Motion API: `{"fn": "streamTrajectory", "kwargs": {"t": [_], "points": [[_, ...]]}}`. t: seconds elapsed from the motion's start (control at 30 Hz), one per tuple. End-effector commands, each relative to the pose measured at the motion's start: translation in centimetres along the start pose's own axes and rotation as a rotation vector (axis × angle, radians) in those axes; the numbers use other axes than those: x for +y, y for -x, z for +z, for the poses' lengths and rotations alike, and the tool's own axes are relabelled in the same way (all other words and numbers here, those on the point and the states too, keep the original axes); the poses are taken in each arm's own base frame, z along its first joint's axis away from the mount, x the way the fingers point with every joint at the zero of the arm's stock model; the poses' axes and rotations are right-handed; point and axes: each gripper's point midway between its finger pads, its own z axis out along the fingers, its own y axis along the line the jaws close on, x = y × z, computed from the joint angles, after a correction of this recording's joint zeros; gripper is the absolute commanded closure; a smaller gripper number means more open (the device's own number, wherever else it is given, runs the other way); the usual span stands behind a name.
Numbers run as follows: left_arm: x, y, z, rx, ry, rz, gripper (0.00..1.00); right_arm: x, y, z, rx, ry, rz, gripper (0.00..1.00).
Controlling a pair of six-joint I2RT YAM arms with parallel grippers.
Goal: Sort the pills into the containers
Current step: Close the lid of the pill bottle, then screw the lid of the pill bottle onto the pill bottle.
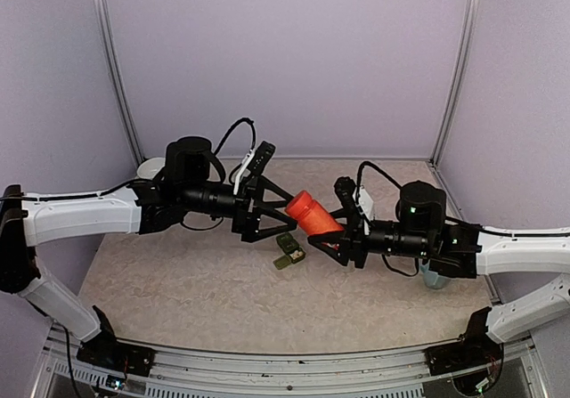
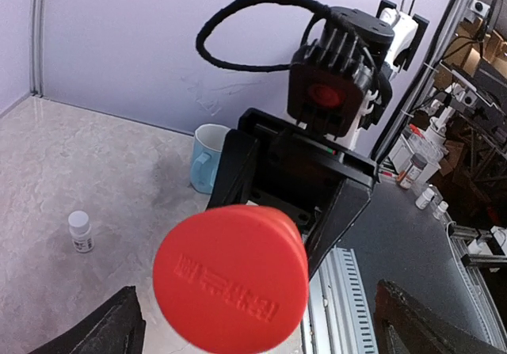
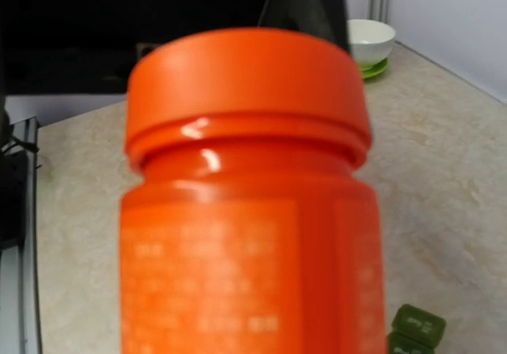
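We see white shells on the left arm and right arm, black at the joints. The left gripper and right gripper are black angular frames, each wrist trailing a looped black cable.

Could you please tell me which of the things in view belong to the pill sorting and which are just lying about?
For the job: orange pill bottle, green containers.
Lying about: pale blue mug, white bowl, small white vial.

Top view looks down from behind; wrist views closely share the orange bottle.
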Motion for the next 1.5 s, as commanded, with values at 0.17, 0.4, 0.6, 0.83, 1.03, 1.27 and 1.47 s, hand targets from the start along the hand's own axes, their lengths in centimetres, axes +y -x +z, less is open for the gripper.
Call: {"fn": "streamTrajectory", "kwargs": {"t": [0.17, 0.4, 0.6, 0.83, 1.03, 1.27, 1.47], "points": [[2.9, 2.8, -1.8, -0.149, 0.165, -0.139, 0.01, -2.3, 4.0, -1.3, -0.155, -0.146, -0.059, 0.56], [4.8, 3.6, -1.6, -0.224, 0.220, -0.285, 0.01, -4.5, 4.5, -1.1, -0.185, -0.270, -0.096, 0.56], [4.6, 3.8, -0.3, -0.222, 0.174, -0.307, 0.01, -5.4, 4.0, -0.3, -0.177, -0.313, -0.100, 0.56], [4.1, 4.1, 0.5, -0.227, 0.140, -0.306, 0.01, -6.0, 3.2, 0.7, -0.143, -0.336, -0.104, 0.56], [4.3, 4.6, 0.3, -0.235, 0.159, -0.288, 0.01, -6.2, 2.1, 1.4, -0.110, -0.333, -0.101, 0.56], [4.1, 4.4, 0.8, -0.219, 0.131, -0.296, 0.01, -6.1, 2.1, 1.5, -0.118, -0.332, -0.108, 0.56], [5.3, 3.9, 0.4, -0.222, 0.197, -0.303, 0.01, -5.8, 2.8, 0.7, -0.154, -0.323, -0.110, 0.56]]}}
